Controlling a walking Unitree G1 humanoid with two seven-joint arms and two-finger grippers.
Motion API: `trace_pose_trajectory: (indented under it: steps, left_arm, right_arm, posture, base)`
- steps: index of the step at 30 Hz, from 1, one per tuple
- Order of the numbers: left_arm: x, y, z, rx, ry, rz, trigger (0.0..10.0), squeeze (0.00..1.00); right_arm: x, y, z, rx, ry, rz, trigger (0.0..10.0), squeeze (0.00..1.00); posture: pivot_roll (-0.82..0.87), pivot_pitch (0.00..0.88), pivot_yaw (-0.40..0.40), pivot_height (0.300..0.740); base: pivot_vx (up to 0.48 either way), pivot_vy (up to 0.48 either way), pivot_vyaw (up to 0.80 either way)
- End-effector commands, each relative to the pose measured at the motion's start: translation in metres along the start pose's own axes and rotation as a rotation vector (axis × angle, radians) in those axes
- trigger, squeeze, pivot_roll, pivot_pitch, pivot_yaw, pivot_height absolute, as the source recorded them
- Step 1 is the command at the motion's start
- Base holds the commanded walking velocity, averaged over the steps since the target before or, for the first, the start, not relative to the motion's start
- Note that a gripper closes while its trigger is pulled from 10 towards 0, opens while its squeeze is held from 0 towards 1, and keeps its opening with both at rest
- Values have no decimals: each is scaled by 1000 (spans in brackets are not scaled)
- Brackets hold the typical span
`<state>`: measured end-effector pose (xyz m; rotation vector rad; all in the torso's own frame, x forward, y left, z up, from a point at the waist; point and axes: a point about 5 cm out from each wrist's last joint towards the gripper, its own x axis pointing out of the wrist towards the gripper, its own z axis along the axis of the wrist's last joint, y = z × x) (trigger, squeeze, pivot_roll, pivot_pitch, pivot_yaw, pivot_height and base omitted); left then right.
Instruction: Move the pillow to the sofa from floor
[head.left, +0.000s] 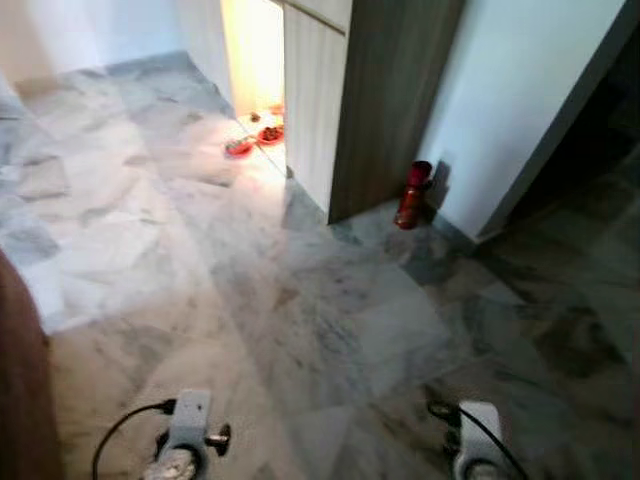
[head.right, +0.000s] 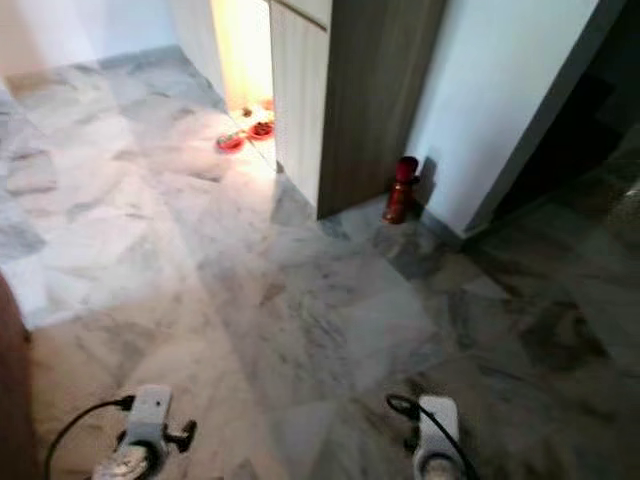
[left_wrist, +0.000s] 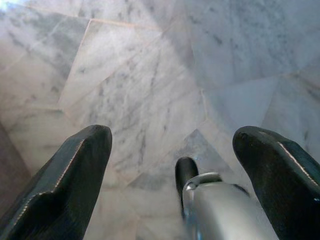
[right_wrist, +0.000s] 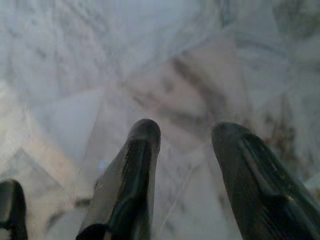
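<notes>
A grey-veined marble floor (head.left: 300, 300) spreads ahead, sunlit at the far left. A wood-panelled cabinet (head.left: 370, 100) stands beyond it beside a white wall (head.left: 510, 100), with a dark opening (head.left: 600, 150) to the right. A brown edge (head.left: 20, 380), perhaps furniture, sits at near left. A red bottle-shaped object (head.left: 412, 195) stands at the cabinet's corner; small red bowls (head.left: 255, 135) lie in the bright doorway. The left claw (left_wrist: 175, 165) hangs wide open over bare tiles; the right claw (right_wrist: 185, 170) is parted, holding nothing. The pillow cannot be made out.
</notes>
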<state>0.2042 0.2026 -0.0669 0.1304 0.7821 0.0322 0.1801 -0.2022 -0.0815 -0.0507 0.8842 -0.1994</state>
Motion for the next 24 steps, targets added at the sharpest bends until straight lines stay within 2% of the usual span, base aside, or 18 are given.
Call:
trace_pose_trajectory:
  steps: [1, 16, 24]
  left_arm:
    - [-4, 2, -13, 16, 41, 0, 10000, 0]
    - [-4, 2, -16, 18, 60, 5, 10000, 0]
    - [-3, -1, -12, 22, 49, -4, 10000, 0]
  right_arm:
    - [-1, 3, -6, 14, 18, 10, 10000, 0]
    - [-2, 5, -9, 7, 21, 38, 10000, 0]
    - [-2, 12, -7, 14, 12, 55, 10000, 0]
  posture:
    - [59, 53, -35, 719]
    - [61, 24, -36, 719]
    - [50, 7, -34, 719]
  base:
    - [0, 0, 0]
    - [0, 0, 0]
    - [0, 0, 0]
